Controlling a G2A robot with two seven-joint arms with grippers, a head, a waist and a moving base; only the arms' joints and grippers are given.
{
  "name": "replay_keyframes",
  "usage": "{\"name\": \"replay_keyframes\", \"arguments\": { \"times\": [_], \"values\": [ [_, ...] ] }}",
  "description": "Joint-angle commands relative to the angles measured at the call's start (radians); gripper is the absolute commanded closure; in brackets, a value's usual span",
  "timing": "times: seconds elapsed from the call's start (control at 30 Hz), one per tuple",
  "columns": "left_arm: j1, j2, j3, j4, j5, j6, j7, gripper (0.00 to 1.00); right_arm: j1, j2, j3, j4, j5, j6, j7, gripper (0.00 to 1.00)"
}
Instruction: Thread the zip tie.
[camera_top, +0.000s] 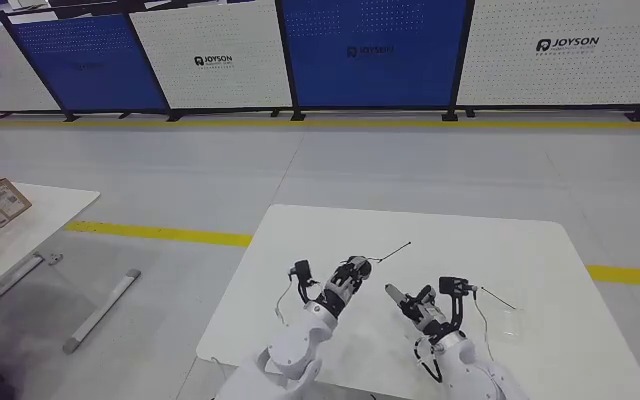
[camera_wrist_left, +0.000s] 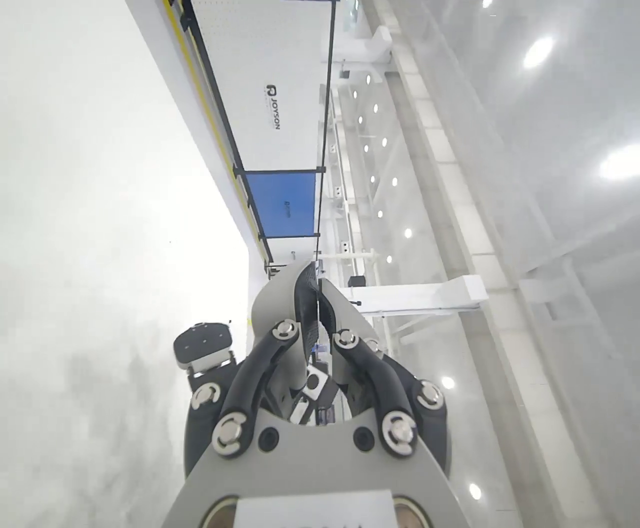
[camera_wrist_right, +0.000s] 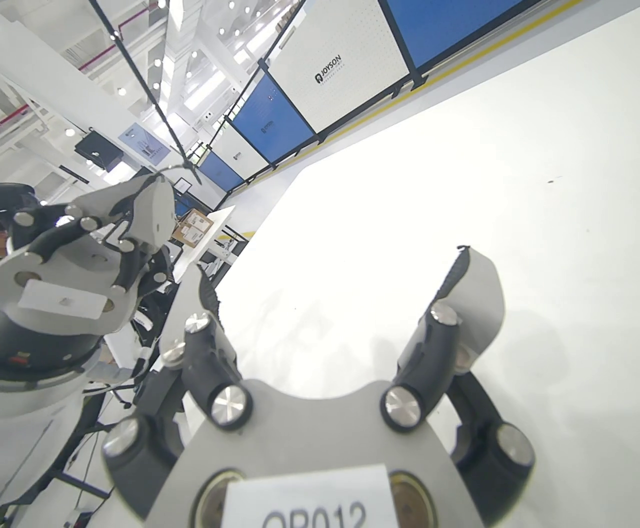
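A thin black zip tie (camera_top: 390, 252) sticks out of my left gripper (camera_top: 362, 265), which is shut on its near end above the white table (camera_top: 480, 240). In the left wrist view the zip tie (camera_wrist_left: 327, 100) runs straight out from between the closed pads of that gripper (camera_wrist_left: 316, 280). My right gripper (camera_top: 393, 292) sits just beside the left one, low over the table, and is open with nothing in it. In the right wrist view its own fingers (camera_wrist_right: 335, 280) are spread wide, with the left gripper (camera_wrist_right: 160, 182) and the zip tie (camera_wrist_right: 145, 90) close alongside.
A clear plastic bag (camera_top: 507, 322) lies on the table near the right arm, with a thin black strand (camera_top: 497, 298) beside it. A second white table (camera_top: 40, 215) with a cardboard box (camera_top: 10, 202) stands off to the left. Blue and white panels (camera_top: 370, 50) line the back.
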Motion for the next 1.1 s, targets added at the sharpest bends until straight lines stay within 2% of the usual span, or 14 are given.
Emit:
{"name": "replay_keyframes", "arguments": {
  "times": [0.0,0.2,0.3,0.43,0.77,0.87,0.9,0.93,1.07],
  "values": [
    [0.000,0.000,0.000,0.001,0.001,0.003,-0.002,1.00,0.000,0.000,0.000,0.000,0.000,-0.001,-0.001,0.00],
    [0.000,0.000,0.000,0.001,0.001,0.003,-0.002,1.00,0.000,0.000,0.000,0.000,0.000,-0.001,-0.001,0.00],
    [0.000,-0.001,0.008,-0.001,-0.005,0.014,-0.011,1.00,0.003,0.002,-0.007,-0.002,-0.081,0.034,-0.021,0.00],
    [0.003,-0.001,0.016,-0.013,0.004,0.026,-0.021,1.00,0.029,-0.001,-0.054,0.024,-0.215,0.037,-0.061,0.00],
    [0.004,-0.001,0.017,-0.013,0.006,0.031,-0.017,1.00,0.026,-0.002,-0.056,0.025,-0.210,0.040,-0.070,0.00],
    [0.001,-0.003,0.023,-0.012,0.001,0.028,-0.014,1.00,0.028,-0.002,-0.055,0.030,-0.196,0.020,-0.075,0.00],
    [0.000,-0.004,0.025,-0.012,0.001,0.025,-0.014,1.00,0.030,-0.003,-0.056,0.033,-0.189,0.016,-0.075,0.32],
    [0.000,-0.004,0.027,-0.012,0.001,0.023,-0.013,1.00,0.033,-0.004,-0.058,0.037,-0.179,0.009,-0.072,0.51],
    [0.001,-0.006,0.031,-0.011,0.002,0.019,-0.011,1.00,0.052,-0.007,-0.068,0.056,-0.161,-0.009,-0.066,0.59]
  ]
}}
